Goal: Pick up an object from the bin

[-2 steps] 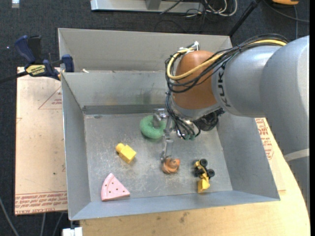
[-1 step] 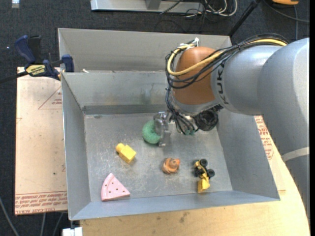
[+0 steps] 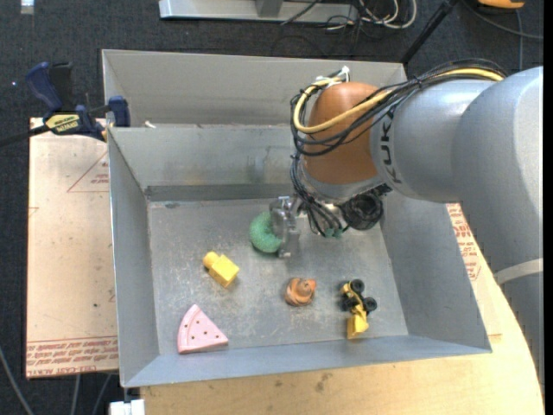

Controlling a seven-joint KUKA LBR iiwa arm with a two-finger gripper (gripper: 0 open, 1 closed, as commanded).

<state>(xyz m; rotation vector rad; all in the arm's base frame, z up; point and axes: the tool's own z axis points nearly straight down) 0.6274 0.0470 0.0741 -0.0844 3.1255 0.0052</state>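
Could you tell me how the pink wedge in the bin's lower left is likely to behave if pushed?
The pink wedge lies flat on its broad face, so a push would probably slide it, not roll it. It looks like a small toy piece, likely light and stiff. Lying low, it may be awkward to grasp from above.

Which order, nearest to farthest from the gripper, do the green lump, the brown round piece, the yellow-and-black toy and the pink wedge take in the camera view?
1. Green lump: right beside the gripper, mid-bin.
2. Brown round piece: just below the gripper in the view.
3. Yellow-and-black toy: lower right of the bin.
4. Pink wedge: lower left corner.
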